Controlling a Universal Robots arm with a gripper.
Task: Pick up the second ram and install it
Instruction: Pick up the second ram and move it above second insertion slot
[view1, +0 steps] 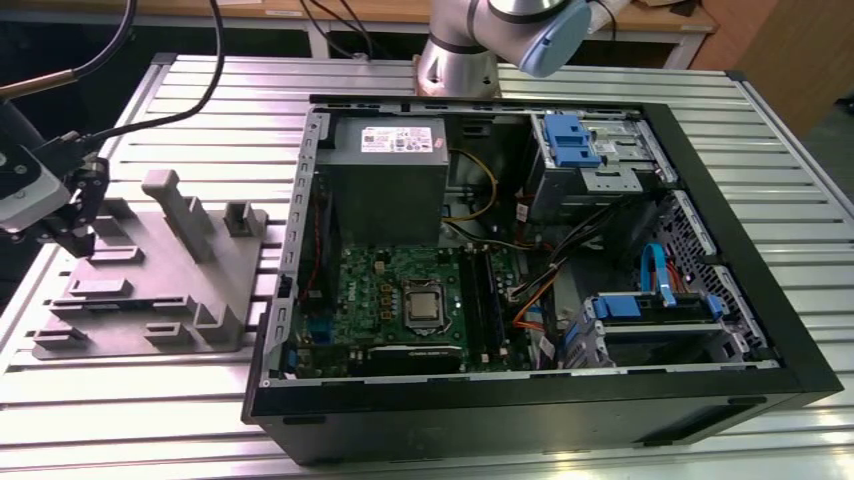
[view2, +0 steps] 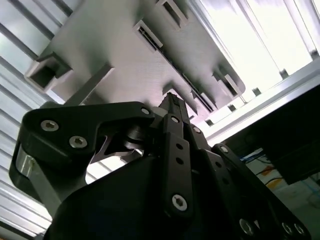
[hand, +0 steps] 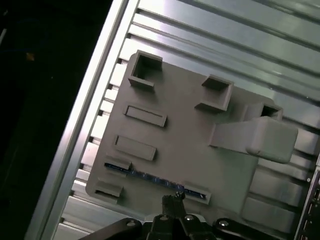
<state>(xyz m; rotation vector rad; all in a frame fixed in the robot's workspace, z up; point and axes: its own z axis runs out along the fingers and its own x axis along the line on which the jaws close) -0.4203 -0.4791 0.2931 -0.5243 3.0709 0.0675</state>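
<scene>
Gripper (hand: 173, 198) near second ram (hand: 155, 178)

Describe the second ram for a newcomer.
A grey fixture tray lies on the slatted table, at the exterior view's left of the open computer case. In the first wrist view, the second ram stands on edge in a tray slot: the only thin blue-green strip among grey blocks.

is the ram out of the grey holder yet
No, the second ram sits on edge in a slot of the grey holder, close to the gripper.
</scene>
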